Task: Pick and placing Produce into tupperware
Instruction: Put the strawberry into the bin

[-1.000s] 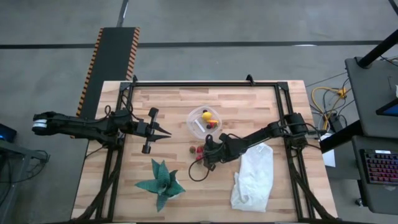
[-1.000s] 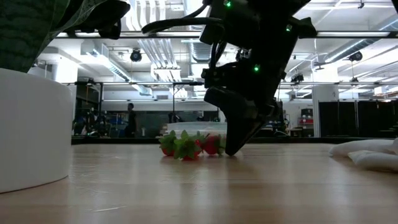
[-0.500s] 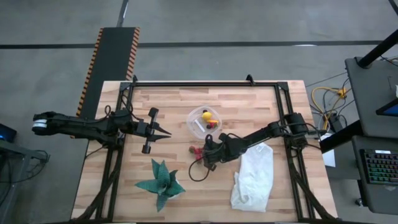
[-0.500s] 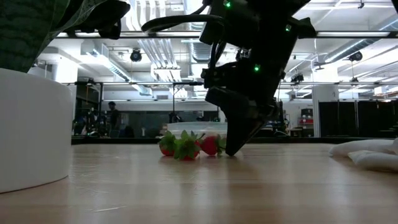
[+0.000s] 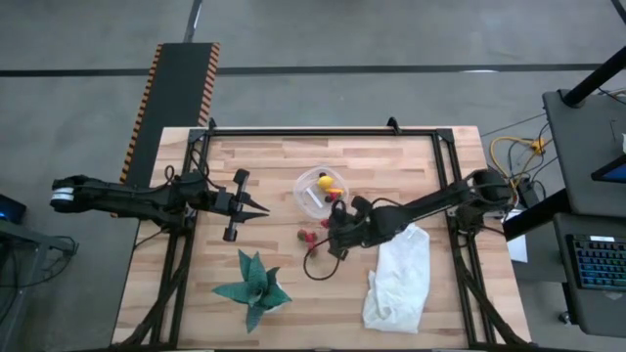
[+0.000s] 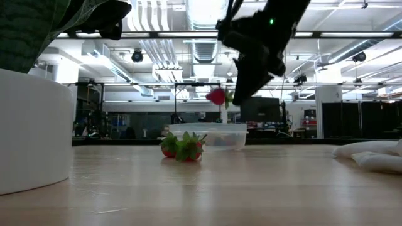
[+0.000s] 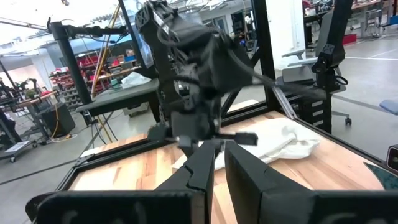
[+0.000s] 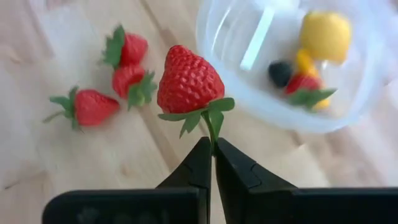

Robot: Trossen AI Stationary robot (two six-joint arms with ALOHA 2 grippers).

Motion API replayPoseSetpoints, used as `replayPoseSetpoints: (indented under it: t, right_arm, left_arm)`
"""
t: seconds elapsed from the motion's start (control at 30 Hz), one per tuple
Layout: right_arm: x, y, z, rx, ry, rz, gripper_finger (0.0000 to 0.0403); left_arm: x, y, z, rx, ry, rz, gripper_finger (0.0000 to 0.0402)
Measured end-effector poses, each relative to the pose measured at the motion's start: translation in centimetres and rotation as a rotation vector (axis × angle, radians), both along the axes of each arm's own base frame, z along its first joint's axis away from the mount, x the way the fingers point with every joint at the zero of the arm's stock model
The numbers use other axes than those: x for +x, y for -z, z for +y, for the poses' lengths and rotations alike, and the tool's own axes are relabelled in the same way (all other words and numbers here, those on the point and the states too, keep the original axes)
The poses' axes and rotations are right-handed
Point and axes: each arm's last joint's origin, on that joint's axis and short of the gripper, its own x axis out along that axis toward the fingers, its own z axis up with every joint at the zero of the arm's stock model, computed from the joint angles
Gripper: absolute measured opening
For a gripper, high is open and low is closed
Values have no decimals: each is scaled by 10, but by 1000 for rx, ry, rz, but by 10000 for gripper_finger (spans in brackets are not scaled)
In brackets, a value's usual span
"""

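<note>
My right gripper (image 8: 213,148) is shut on a red strawberry (image 8: 189,84) and hangs above the table, just on the near side of the clear tub (image 5: 321,191). The tub stands on the table (image 5: 391,156) and holds a yellow lemon-like piece (image 8: 326,34), an orange piece (image 8: 303,61), a dark ball (image 8: 280,71) and a strawberry (image 8: 305,84). Three more strawberries (image 8: 127,79) lie on the wood beside the tub. In the low view the held strawberry (image 6: 217,96) hangs higher than the tub's rim (image 6: 207,127). My left gripper (image 5: 264,208) waits, shut, over the table's left part. My right gripper pinches the strawberry's thin green stem (image 8: 212,129), just below the leaves, between the free ends of its two fingers. The fingers slant down from the right. The berry is lifted clear of the table and sticks out beyond the fingertips (image 8: 200,155), red tip pointing away.
A green spiky plant shape (image 5: 252,288) lies near the table's near edge, left of centre. A white cloth bag (image 5: 399,279) lies to the right, under my right arm. A black cable loop (image 5: 315,264) lies between them. A white round thing (image 6: 31,125) stands close to the low camera.
My right gripper has risen from the tabletop beside the strawberries and moved a little toward the far edge and the tub, staying shut. The strawberry it holds has come up with it, lifted clear of the wood; the other strawberries stayed where they were.
</note>
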Motion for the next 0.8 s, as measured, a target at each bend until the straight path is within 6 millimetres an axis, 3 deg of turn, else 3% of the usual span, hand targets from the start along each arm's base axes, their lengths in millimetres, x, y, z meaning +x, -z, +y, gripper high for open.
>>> replayPoseSetpoints:
  t: [0.37,0.8]
  right_arm:
    - [-4,-34,-56,-83,-21,-27,8]
    - [-3,-28,-132,69,-38,-2,8]
  left_arm:
    - [0,-1,0,3,0,-8,25]
    - [0,-1,0,4,0,-11,25]
